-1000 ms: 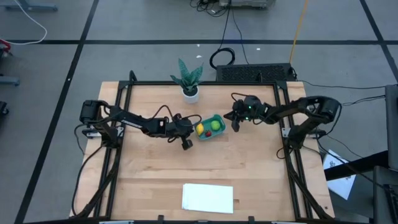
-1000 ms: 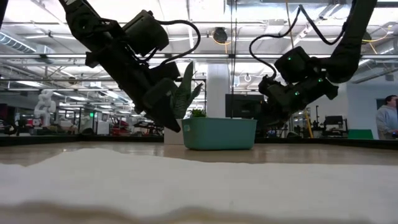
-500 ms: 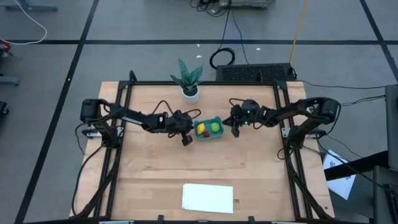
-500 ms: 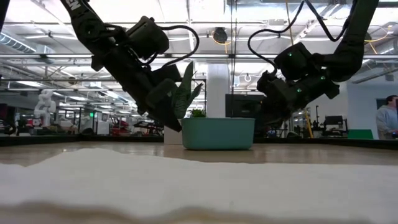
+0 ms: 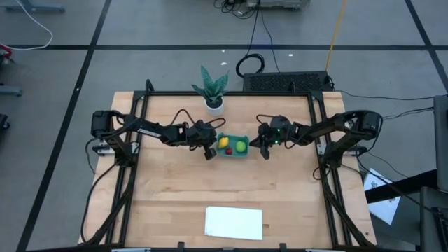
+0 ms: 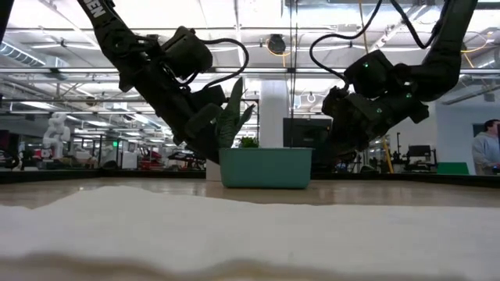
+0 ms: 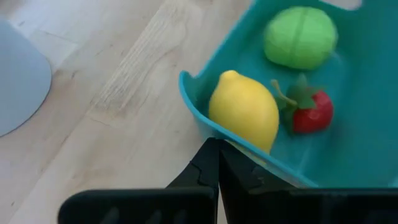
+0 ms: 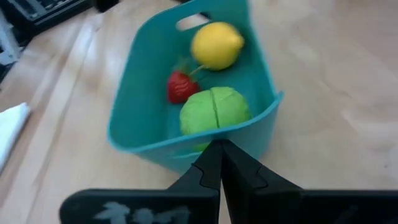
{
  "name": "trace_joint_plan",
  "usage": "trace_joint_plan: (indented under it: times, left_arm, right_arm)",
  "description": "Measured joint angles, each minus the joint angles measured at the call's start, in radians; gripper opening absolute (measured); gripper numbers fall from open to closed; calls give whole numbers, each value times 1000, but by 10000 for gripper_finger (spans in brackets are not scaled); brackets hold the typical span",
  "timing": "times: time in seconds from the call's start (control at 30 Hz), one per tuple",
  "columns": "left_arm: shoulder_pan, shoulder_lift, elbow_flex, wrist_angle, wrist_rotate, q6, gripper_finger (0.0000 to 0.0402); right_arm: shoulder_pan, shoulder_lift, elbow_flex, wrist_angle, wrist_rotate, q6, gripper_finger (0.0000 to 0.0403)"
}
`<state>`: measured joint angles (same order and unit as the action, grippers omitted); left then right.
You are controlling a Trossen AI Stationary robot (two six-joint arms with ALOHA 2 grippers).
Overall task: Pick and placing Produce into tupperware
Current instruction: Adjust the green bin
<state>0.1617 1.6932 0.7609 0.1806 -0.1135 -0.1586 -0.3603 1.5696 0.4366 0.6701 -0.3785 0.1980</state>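
Tupperware (image 5: 233, 147), mid-table (image 5: 175, 196): I count lemon (image 7: 244, 110), lime ball (image 8: 214, 109) and strawberry (image 8: 180, 86) inside. Left hand (image 5: 208, 152) and right hand (image 5: 264, 150) flank it, fingers pressed together, pinching nothing. I judge it light, thin-walled, flexible, slippery; grip the rim.

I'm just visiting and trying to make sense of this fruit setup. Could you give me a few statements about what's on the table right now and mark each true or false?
1. All three fruit pieces, the lemon, the lime-green ball and the strawberry, lie inside the teal container. True.
2. The left gripper is wide open. False: its fingers are closed together, right by the container's end.
3. The right gripper holds the strawberry. False: it is shut and empty, near the container's other end.
4. A potted plant stands behind the container. True.
5. The white sheet lies under the container. False: it lies apart, near the table's front edge.
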Motion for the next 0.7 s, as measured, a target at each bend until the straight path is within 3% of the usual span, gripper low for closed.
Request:
trace_joint_plan:
  times: [0.7]
  left_arm:
    - [-46, 0, 0, -2, -10, -19, 0]
  right_arm:
    - [9, 0, 6, 0, 39, 0, 0]
